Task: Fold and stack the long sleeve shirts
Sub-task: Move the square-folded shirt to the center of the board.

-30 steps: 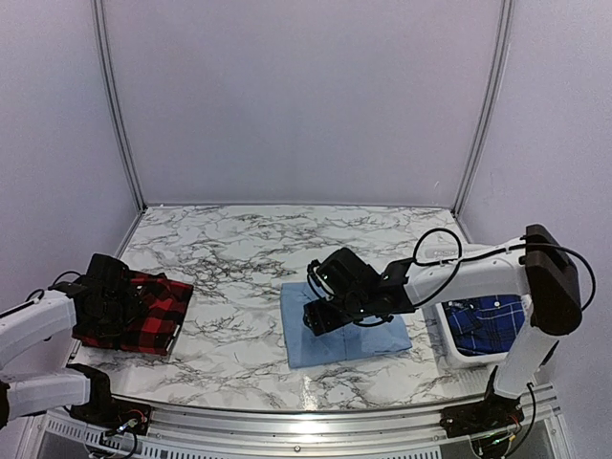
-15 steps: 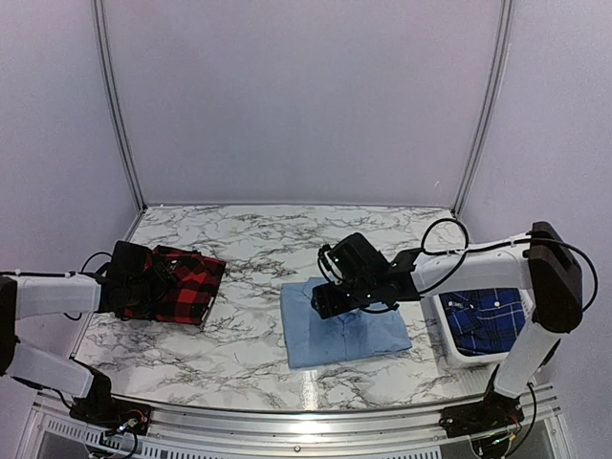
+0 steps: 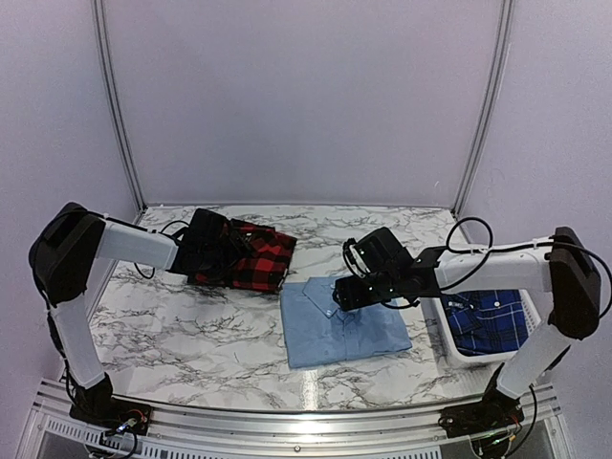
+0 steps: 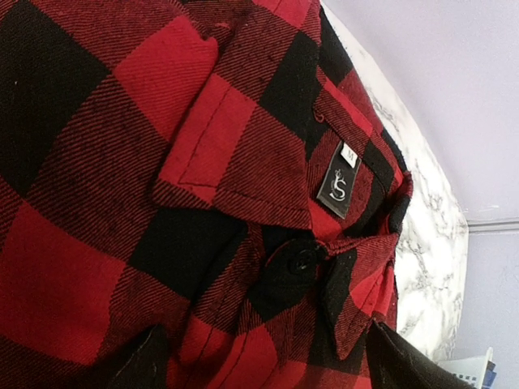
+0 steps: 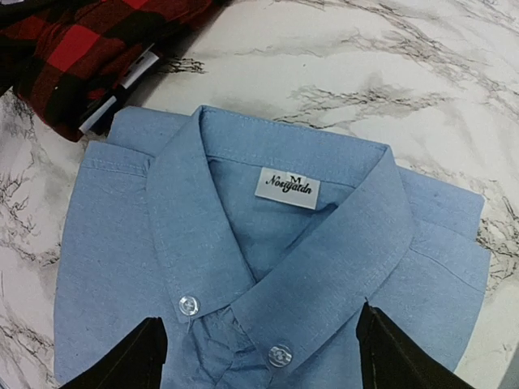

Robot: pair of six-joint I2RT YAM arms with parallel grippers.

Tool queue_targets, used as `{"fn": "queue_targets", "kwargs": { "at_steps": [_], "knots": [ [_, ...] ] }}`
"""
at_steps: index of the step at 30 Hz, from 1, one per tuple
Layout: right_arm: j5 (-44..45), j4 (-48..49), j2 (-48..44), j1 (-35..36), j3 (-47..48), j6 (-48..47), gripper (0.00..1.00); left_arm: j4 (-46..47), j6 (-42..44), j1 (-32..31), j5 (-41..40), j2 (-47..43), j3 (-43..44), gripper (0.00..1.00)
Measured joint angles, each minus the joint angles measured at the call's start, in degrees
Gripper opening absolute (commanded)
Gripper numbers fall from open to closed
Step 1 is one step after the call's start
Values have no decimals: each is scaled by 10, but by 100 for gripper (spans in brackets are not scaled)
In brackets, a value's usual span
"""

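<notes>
While your right gripper hovers spread open over the light blue shirt at centre, your left gripper sits against the red-and-black check shirt, just left of centre. It's open, not clamped.

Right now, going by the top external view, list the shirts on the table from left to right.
red-and-black check shirt → light blue shirt → dark blue plaid shirt, lying in a white bin
</notes>
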Motion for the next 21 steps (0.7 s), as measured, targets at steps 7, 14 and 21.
{"fn": "queue_targets", "kwargs": {
  "at_steps": [7, 14, 21],
  "knots": [
    [0, -1, -13, -4, -13, 0, 77, 5, -36, -42, 9, 69, 90, 88],
    [0, 0, -15, -4, -16, 0, 77, 8, -68, -76, 29, 98, 131, 88],
    [1, -2, -16, -5, -16, 3, 77, 13, -65, -90, 35, 103, 137, 89]
  ]
}}
